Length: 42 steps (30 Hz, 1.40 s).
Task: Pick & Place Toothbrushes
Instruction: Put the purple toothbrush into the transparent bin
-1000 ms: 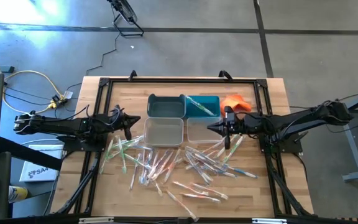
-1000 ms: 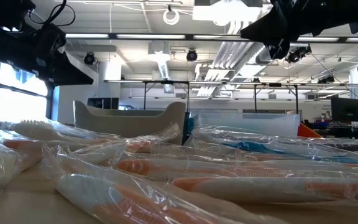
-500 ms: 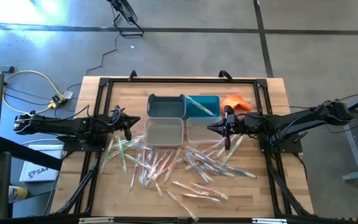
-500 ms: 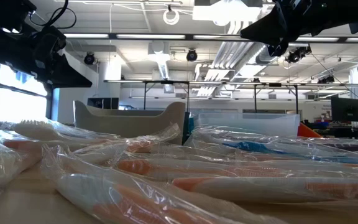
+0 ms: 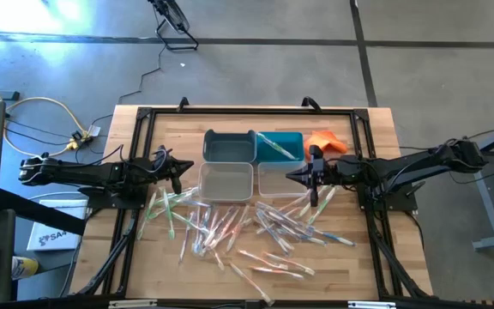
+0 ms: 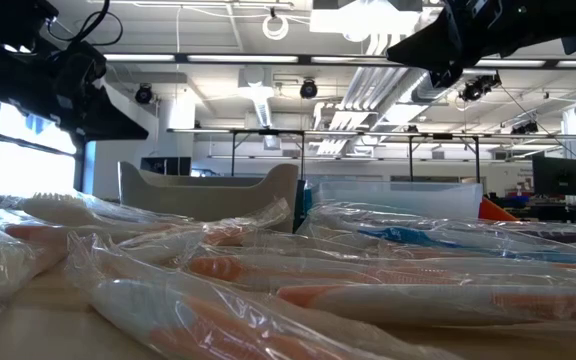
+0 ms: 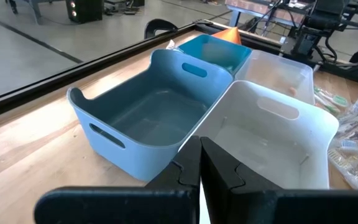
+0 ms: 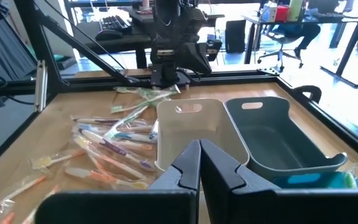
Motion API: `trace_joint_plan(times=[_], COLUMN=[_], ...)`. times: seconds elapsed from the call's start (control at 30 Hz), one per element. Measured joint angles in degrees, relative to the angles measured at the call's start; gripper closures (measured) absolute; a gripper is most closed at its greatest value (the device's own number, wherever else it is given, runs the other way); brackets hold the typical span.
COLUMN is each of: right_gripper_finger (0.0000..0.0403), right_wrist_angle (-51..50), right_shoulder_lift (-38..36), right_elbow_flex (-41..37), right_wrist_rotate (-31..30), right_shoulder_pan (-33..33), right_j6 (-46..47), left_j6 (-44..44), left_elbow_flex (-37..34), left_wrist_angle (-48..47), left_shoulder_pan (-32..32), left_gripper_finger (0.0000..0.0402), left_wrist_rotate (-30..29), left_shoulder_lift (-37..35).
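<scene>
Many wrapped toothbrushes (image 5: 238,227) with green, pink, blue and whitish handles lie scattered flat on the wooden table's near half; the low view shows them close up (image 6: 298,280). One toothbrush (image 5: 279,148) lies inside the teal bin (image 5: 294,137). My left gripper (image 5: 179,174) hovers shut to the left of the white bin (image 5: 225,182), above the table, and its wrist view (image 7: 199,155) shows nothing held. My right gripper (image 5: 289,177) hovers shut over the clear bin (image 5: 274,180); its wrist view (image 8: 199,155) shows it holding nothing.
Four small bins stand in a block at the table's middle: blue-grey (image 5: 228,144) and teal at the far side, white and clear at the near side. An orange cloth (image 5: 326,142) lies right of the teal bin. A black frame (image 5: 140,116) rims the table.
</scene>
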<state>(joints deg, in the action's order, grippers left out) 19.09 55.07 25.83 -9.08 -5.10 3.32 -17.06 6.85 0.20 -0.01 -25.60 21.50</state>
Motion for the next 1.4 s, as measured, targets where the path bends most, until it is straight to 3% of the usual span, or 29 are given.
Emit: trace_joint_plan(times=[0.77,0.9,1.13,1.4], right_gripper_finger=[0.0401,0.0401,0.0401,0.0401], right_wrist_angle=[3.6,3.2,-8.7,-21.7], right_shoulder_lift=[0.0,0.0,0.6,4.3], right_elbow_flex=[0.0,0.5,7.9,16.4], right_wrist_rotate=[-0.1,-4.0,-12.9,-17.2], right_shoulder_pan=[-0.1,-2.0,-7.1,-10.4], right_j6=[-0.8,-0.8,-0.4,2.9], left_j6=[0.2,0.1,0.1,0.1], left_elbow_flex=[0.0,0.0,0.0,0.0], left_wrist_angle=[0.1,0.1,0.0,-0.4], left_shoulder_pan=[0.0,0.0,0.0,0.0], left_gripper_finger=[0.0402,0.0401,0.0402,0.0402], left_wrist_rotate=[1.3,1.2,1.3,1.3], left_shoulder_lift=[0.0,0.0,0.0,0.0])
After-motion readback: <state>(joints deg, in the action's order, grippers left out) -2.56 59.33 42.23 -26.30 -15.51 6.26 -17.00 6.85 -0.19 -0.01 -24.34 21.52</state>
